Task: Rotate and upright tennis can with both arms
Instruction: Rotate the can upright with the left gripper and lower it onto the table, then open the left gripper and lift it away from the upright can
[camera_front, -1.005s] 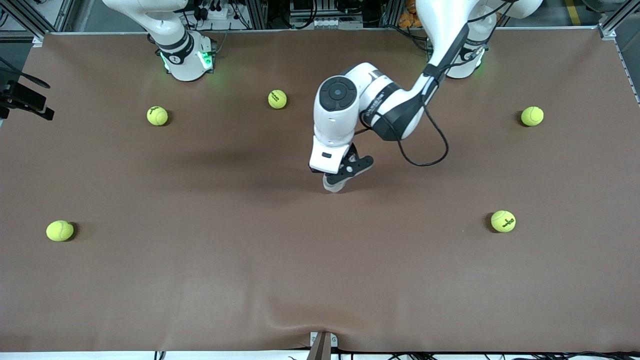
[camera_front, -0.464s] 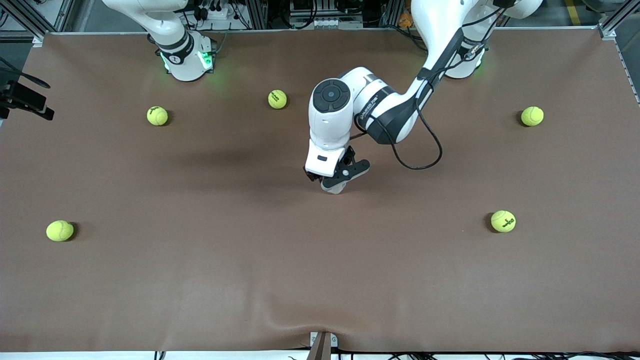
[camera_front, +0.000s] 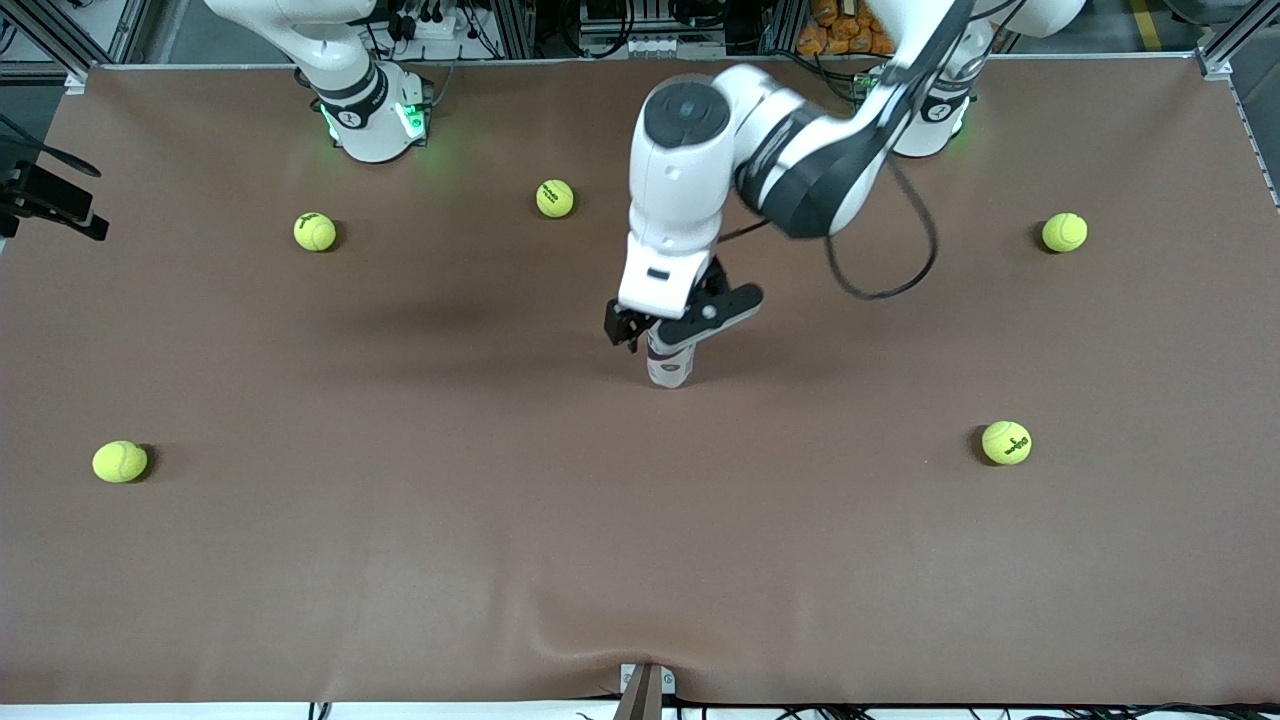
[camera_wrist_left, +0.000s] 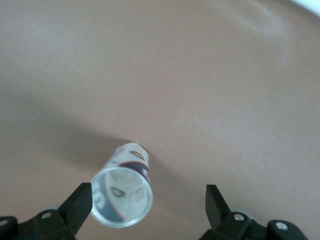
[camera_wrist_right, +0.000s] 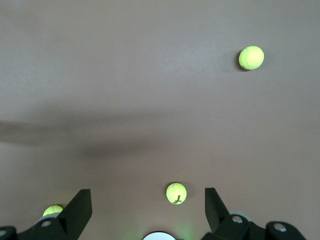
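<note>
- Brown cloth covers your whole worktop (camera_front: 400, 560), and five tennis balls sit spread out on it, all well apart from the middle.
- Your tennis can (camera_front: 668, 366) stands upright near the middle of the worktop. In the left wrist view you look straight down into its round top (camera_wrist_left: 122, 197), so it looks like the standing-up part is done.
- Your left pincer (camera_front: 672, 328) hangs right over the can. Its fingers (camera_wrist_left: 79, 202) are spread wide and hold nothing. The can sits closer to one finger than the other, and I cannot tell if it touches that one.
- The wide gap is likely there so the pincer can lift away and not bump the can.
- Be careful: a tall, thin can tips easily, so a small knock on the way up could drop it.
- Your right arm waits up by its base. Its pincer shows at the far left edge of the front view, and the right wrist view shows its fingers (camera_wrist_right: 80, 206) spread wide with nothing between them, over the bare cloth near a ball (camera_wrist_right: 176, 193).
</note>
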